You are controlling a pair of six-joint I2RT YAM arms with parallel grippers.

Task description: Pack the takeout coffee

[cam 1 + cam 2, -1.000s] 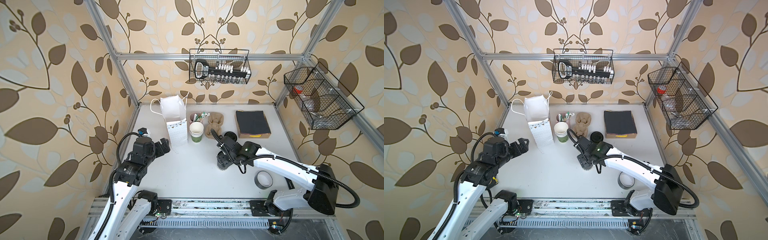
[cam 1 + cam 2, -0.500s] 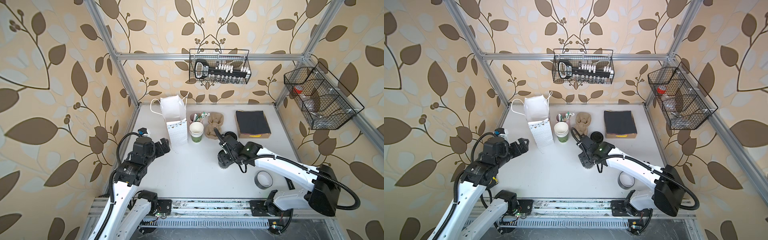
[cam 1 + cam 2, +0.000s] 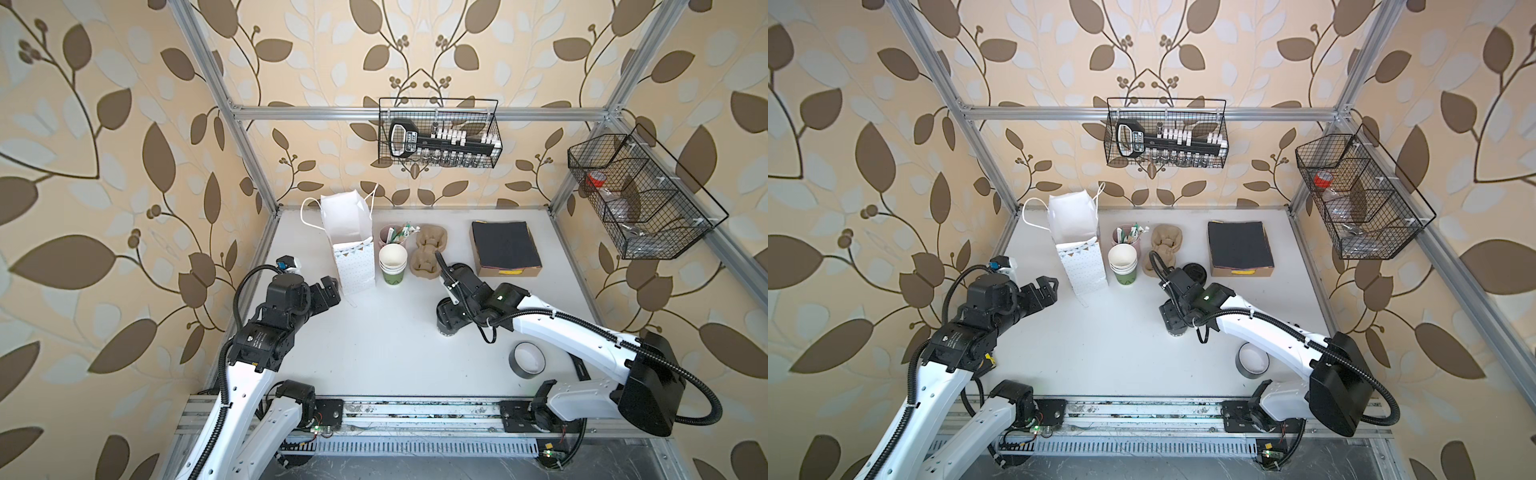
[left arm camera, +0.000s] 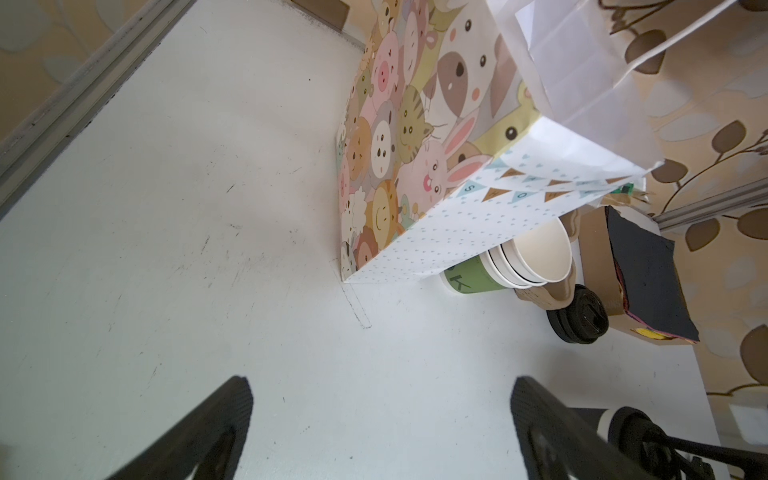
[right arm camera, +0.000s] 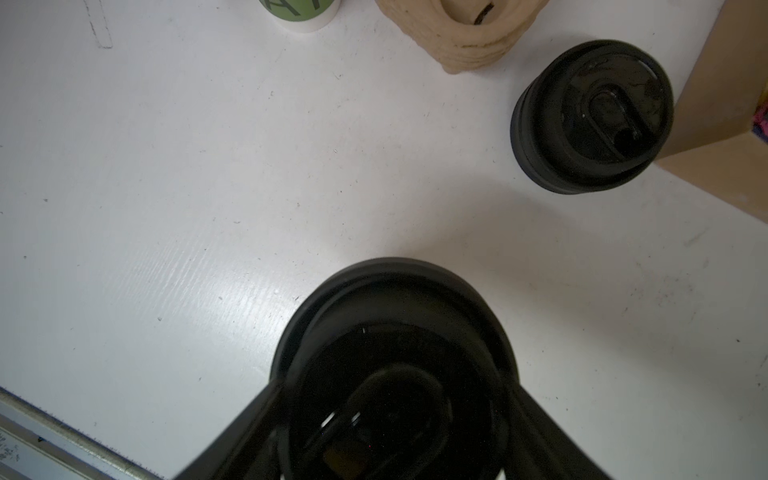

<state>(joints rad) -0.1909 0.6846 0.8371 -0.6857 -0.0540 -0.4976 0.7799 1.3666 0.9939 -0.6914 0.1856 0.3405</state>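
Right wrist view: right pincer (image 5: 399, 390) clasps takeout coffee (image 5: 395, 324) below its lid; cup unmoved on bench (image 5: 166, 208) since a second ago, well apart from paper bag (image 3: 353, 257). Lift pending. Left pincer (image 4: 382, 384) spread, empty.

The left arm (image 3: 232, 399), at 7 o'clock in both top views, and the right arm (image 3: 582, 338), at 5 o'clock, are showing white shells between black joint housings. Ribbed black cables (image 3: 236, 303) are looping alongside each. A blue plug (image 3: 284, 264) is sitting on the left wrist; a green light (image 3: 500, 297) is glowing on the right. The left pincer (image 4: 380, 386) is showing matte black fingers.
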